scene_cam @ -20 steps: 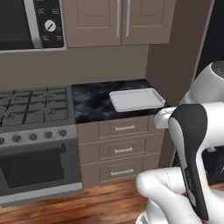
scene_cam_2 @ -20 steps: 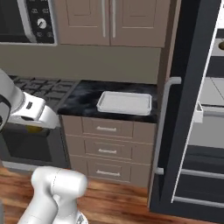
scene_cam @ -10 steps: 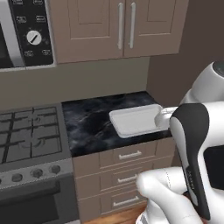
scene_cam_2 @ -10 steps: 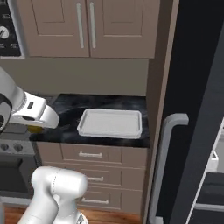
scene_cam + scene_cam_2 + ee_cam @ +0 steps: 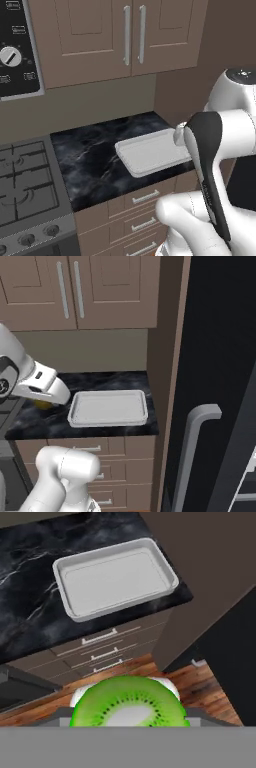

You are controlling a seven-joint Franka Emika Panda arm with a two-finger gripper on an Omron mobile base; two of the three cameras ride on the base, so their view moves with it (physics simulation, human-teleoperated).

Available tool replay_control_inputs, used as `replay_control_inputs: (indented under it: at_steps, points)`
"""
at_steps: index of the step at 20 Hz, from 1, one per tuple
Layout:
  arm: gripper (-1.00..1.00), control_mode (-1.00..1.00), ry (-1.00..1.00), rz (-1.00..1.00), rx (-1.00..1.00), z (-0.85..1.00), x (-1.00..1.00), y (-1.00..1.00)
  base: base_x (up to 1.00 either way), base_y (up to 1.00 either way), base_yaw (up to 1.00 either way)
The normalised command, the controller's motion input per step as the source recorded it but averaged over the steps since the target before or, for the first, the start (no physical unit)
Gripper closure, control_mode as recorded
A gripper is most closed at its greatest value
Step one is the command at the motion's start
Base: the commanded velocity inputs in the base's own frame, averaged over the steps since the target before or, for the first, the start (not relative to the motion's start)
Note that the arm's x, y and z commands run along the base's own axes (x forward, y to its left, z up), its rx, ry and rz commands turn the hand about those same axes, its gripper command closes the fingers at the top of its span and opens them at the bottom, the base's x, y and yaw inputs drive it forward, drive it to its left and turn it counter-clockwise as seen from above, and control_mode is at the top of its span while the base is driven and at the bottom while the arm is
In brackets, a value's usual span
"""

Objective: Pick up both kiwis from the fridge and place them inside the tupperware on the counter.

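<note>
One green kiwi [image 5: 129, 703] clamped between the fingers.

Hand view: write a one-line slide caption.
Gripper holding a cut green kiwi near the empty tupperware on the counter.

No legible text, brand, number or sign. Microwave panel [image 5: 17, 55] at upper left of left base view: small pale marks beside round dial [image 5: 10, 56], too blurred to read. Cupboard doors [image 5: 132, 35], drawer fronts [image 5: 102, 647], tray [image 5: 114, 577]: unmarked.
</note>
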Motion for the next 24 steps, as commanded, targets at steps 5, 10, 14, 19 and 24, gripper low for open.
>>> replay_control_inputs:
  at_steps: [5,10,14,19,24]
  points:
    - [1.0,-1.0,0.46,-0.11,0.0,-0.5,0.06,0.0,0.0,0.0,0.0]
    - [1.0,-1.0,0.33,-0.02,0.17,-0.38,0.35,-0.12,0.0,0.0,0.0]
    - [1.0,-1.0,0.0,0.19,0.26,-0.32,0.46,-0.25,0.0,0.0,0.0]
    - [1.0,-1.0,0.0,0.2,0.16,-0.19,0.61,-0.19,0.0,0.0,0.0]
    - [1.0,-1.0,0.14,0.0,0.0,-0.08,0.74,0.0,0.0,0.0,0.0]
